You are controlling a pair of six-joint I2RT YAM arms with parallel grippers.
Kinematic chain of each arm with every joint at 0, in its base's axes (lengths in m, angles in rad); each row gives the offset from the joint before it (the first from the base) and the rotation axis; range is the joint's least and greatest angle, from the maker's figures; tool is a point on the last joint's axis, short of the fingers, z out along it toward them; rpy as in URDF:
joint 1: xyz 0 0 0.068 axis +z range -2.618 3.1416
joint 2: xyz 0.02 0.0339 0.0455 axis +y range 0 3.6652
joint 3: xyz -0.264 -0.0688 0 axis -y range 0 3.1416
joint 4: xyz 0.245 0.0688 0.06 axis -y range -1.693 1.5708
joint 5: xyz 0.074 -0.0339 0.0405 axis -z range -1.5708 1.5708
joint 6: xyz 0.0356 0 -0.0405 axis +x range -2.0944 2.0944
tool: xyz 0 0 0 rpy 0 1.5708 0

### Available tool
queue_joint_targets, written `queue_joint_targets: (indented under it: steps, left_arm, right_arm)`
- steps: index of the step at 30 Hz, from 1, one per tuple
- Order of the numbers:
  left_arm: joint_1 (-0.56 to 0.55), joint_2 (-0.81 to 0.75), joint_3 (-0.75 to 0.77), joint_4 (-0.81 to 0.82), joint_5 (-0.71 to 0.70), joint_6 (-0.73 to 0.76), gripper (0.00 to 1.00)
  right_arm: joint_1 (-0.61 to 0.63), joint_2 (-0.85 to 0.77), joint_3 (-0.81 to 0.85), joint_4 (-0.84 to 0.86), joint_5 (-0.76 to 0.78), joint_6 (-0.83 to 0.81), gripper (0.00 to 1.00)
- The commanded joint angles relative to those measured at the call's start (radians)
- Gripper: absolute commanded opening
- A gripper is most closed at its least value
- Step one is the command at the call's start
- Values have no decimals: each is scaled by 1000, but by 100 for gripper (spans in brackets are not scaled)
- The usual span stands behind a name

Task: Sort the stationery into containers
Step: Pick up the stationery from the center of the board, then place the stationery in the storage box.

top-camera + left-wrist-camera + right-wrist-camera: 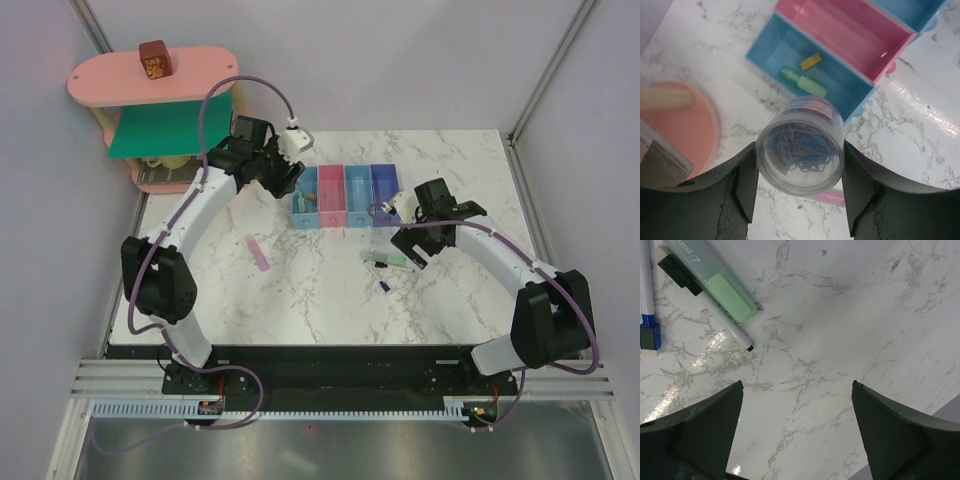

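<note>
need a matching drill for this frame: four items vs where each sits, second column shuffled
Items
1. clear round plastic tub of coloured paper clips
2. lilac-pink flat bar
3. brown block with gold mark
4. small yellow piece

Places
A. on top of the pink oval shelf
B. inside the leftmost light blue bin
C. loose on the marble table
D. held in the left gripper

Pairs: 1-D, 2-C, 3-A, 4-B

This is looking like a robotics lab test cell: plain white panels [400,60] on metal posts [545,70] are enclosing a marble-patterned table [320,310], and the left arm [200,215] and right arm [505,250] are sitting bolted to a black rail [330,360] along its near edge.
</note>
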Motion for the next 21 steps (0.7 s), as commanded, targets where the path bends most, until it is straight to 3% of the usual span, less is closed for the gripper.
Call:
queue_joint_targets:
  steps: [1, 9, 21]
  left_arm:
    - [-92, 120, 158, -13, -4, 106, 26]
    - [-141, 343, 422, -53, -67, 165, 26]
    - [-159, 449, 479, -52, -105, 210, 26]
  right_arm:
    - [34, 15, -1, 34, -5, -50, 97]
    - [107, 42, -4, 14, -37, -40, 96]
    - [245, 83, -35, 9, -102, -11, 95]
